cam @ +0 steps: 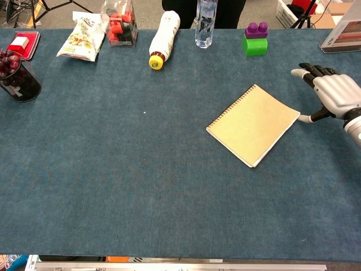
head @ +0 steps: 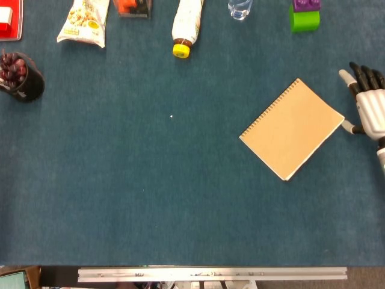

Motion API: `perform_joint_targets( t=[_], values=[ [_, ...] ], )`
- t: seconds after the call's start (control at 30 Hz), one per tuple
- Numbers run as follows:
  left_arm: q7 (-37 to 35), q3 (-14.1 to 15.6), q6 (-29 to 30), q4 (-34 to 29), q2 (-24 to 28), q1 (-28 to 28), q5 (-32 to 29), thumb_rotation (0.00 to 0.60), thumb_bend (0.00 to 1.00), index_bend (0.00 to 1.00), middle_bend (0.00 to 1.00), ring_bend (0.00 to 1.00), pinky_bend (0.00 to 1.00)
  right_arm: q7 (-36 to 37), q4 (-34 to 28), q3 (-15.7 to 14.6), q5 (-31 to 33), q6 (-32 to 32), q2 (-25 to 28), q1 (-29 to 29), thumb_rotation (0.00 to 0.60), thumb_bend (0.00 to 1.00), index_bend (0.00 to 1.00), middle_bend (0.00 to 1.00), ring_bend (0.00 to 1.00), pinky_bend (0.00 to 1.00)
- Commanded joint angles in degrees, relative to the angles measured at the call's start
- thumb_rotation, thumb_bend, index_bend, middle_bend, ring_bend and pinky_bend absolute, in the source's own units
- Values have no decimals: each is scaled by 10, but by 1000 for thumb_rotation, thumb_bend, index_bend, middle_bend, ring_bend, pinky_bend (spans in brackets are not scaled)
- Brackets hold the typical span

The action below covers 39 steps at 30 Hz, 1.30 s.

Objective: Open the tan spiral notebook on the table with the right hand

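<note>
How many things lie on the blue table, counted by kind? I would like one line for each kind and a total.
Notebook: 1, tan spiral notebook
Bottles: 2, lying yellow-capped bottle; upright clear bottle
Snack bag: 1
Dark cup: 1
Toy block: 1, green and purple
Clear box: 1
Red tray: 1
Box at the far right edge: 1
Total: 9
</note>
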Motion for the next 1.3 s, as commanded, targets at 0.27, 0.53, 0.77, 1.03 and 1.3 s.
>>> perform_joint_targets(
  t=[0.27, 0.53, 0.77, 1.03, 1.3],
  values=[
    [0, 0, 0, -1, 0, 0, -1, 600, 241, 475, 301, 245, 374, 7, 41, 15, 10, 20, -29, 3, 600, 152, 126, 30, 0, 102],
    [2, 0, -2, -1, 1, 0, -4, 600, 241, 475, 301, 245, 374, 23, 46, 15, 9, 27, -36, 3, 600, 156, 126, 34, 0, 102],
    [6, 1, -4, -3, 2, 0, -6, 600, 241, 475, 301, 245, 374, 40, -76, -2, -5, 24, 27, -7, 600, 156, 126, 34, 0, 102],
    [7, 1, -6, -4, 3, -1, -8, 600, 241, 475, 302, 246, 374, 1, -268, -17, -1, -16, 134, -5, 600, 157, 126, 35, 0, 102],
    [11, 2, -6, -5, 2, -1, -8, 600, 241, 475, 302, 246, 375, -36, -392, -24, 1, -36, 212, 2, 600, 157, 126, 36, 0, 102]
  ],
)
